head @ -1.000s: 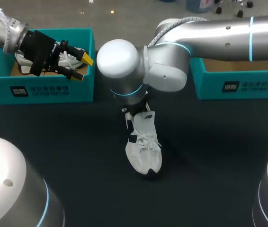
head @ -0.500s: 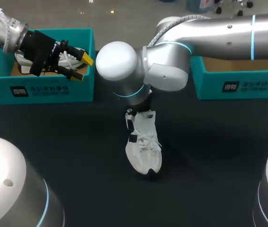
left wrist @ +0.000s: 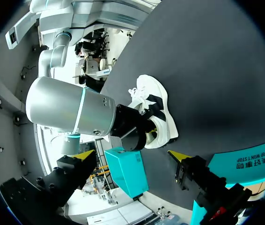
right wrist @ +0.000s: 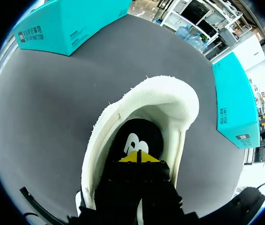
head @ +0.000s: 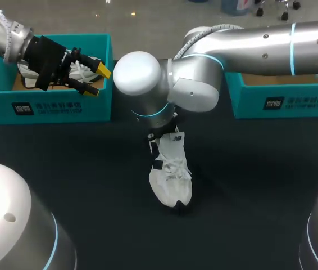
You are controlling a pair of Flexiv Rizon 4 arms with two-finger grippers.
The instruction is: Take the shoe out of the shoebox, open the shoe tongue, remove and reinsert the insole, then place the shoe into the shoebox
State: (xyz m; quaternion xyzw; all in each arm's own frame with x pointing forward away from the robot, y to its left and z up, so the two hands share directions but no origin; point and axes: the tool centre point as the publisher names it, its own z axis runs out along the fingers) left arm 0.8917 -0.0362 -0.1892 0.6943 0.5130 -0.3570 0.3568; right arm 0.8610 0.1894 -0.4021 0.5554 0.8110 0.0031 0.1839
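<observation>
A white shoe (head: 171, 174) lies on the black table with its toe toward the front edge. My right arm comes in from the right, and its gripper (head: 164, 133) points down into the shoe's heel opening. In the right wrist view the gripper (right wrist: 139, 157) is shut, with its yellow tips together inside the white collar (right wrist: 170, 101), right over the black insole (right wrist: 135, 138). Whether the tips pinch the insole does not show. My left gripper (head: 96, 80) hangs open over the left teal shoebox (head: 52, 107), far from the shoe (left wrist: 155, 112), with nothing between its fingers (left wrist: 86, 153).
A second white shoe (head: 80, 70) lies inside the left shoebox under the left gripper. Another teal shoebox (head: 282, 101) stands at the back right, behind my right arm (head: 249, 45). Both boxes (right wrist: 71, 23) (right wrist: 233, 98) flank the shoe in the right wrist view.
The right arm's elbow has shifted slightly to the left over the shoe. The shoe, the left arm and both grippers' openings look the same.
</observation>
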